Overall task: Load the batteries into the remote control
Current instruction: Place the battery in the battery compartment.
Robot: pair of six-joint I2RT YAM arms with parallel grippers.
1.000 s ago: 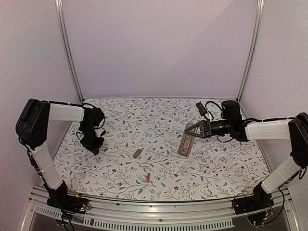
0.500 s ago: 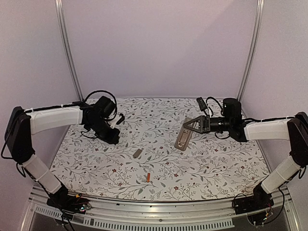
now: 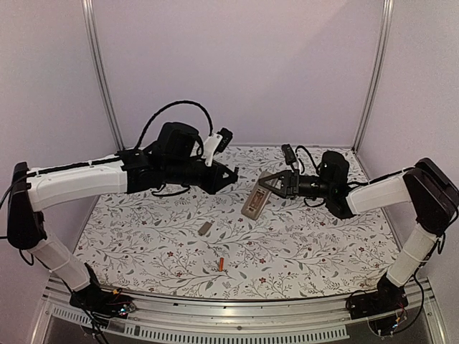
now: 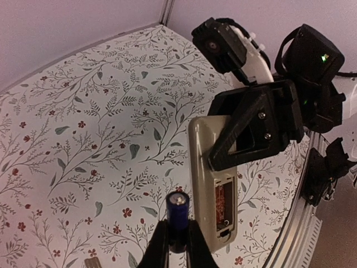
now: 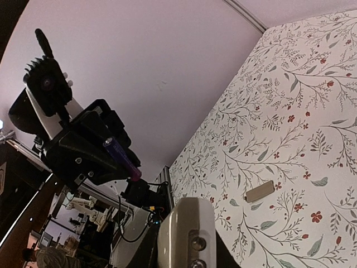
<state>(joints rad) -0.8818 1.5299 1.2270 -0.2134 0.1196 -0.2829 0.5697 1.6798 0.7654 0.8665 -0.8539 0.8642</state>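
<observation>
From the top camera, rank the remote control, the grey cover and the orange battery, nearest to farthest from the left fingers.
From the left fingers, holding the dark battery:
1. remote control, just right, in the right fingers.
2. grey cover, on the table, farther forward.
3. orange battery, nearest the front edge.

Remote point(image 5: 186, 231) lower end off-frame, R cam.

Robot lab test cell, alu frame posts point(image 3: 102, 72), plain walls point(image 3: 237, 72), floral tabletop point(image 3: 323, 244).
</observation>
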